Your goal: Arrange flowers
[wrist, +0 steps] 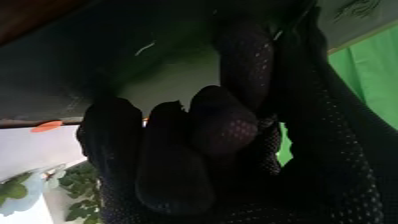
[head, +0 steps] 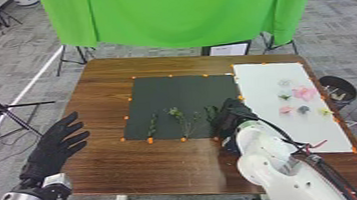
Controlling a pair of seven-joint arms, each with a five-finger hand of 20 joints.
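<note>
My right hand (head: 235,115) is at the right edge of the black sheet (head: 179,88), low over it, beside a dark green sprig (head: 212,113). In the right wrist view, the fingers of my right hand (wrist: 218,122) are curled, with nothing pinched at the fingertips. Two other green sprigs lie on the sheet: a narrow one (head: 152,125) and a branching one (head: 185,121). Pink flowers (head: 305,93) and several smaller blooms (head: 303,109) rest on the white sheet (head: 267,77). My left hand (head: 53,148) is open at the table's left edge.
Orange tape pieces (head: 151,140) mark the edges of the sheets on the brown table (head: 107,162). Past the table's far edge hangs a green cloth (head: 179,18). A black bin (head: 337,89) stands on the floor at the right, and a tripod (head: 11,110) at the left.
</note>
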